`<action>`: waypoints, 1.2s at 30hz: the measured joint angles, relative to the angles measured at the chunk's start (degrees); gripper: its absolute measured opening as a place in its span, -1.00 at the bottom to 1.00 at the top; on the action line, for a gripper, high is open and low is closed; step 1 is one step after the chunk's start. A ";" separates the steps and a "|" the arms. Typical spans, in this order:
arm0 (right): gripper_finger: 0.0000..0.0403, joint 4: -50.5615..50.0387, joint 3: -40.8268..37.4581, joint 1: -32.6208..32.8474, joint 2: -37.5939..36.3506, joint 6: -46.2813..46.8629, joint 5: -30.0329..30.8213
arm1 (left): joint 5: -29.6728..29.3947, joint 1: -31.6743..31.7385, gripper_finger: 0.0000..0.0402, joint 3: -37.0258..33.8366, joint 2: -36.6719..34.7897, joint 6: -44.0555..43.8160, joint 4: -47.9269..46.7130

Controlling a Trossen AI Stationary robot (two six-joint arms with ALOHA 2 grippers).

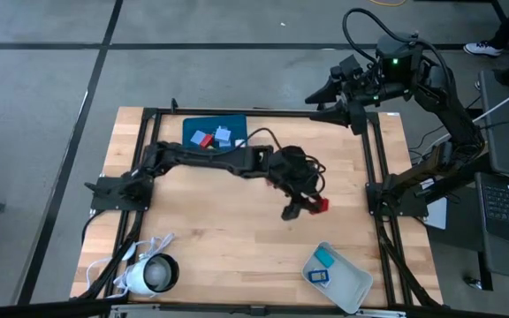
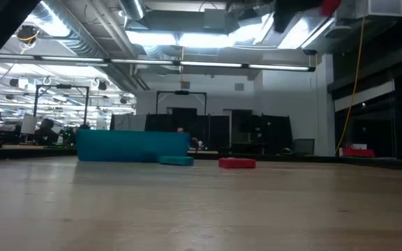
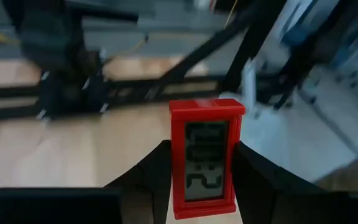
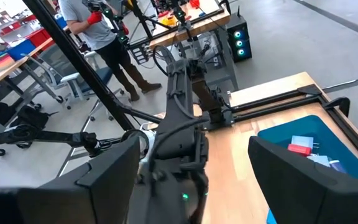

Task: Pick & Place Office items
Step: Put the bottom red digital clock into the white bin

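Over the wooden table (image 1: 228,238), right of centre frame, the left gripper (image 1: 306,208) clamps a red block-like piece (image 3: 206,158) between its fingers.

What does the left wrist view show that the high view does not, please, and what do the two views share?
Only the left wrist view shows that the red piece has a grey display face with digits.

Only the high view shows the teal tray with pieces, the grey tray, the white corded device, and the right pincer open beyond the table's far edge.

Both show the left pincer shut on that red piece above the wooden table.
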 joint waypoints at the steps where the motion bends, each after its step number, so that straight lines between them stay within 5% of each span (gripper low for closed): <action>1: 0.51 0.00 0.00 0.00 0.00 0.03 -0.17 | 0.02 -0.36 -0.37 -0.02 0.04 -1.15 1.80; 15: 0.51 -0.22 0.00 0.00 0.00 1.26 -1.21 | 3.70 -8.96 -0.37 -0.03 12.44 -14.47 20.39; 36: 0.51 -0.55 0.00 0.00 0.00 3.44 -0.10 | 6.21 -11.00 -0.37 -0.06 17.64 -16.41 22.18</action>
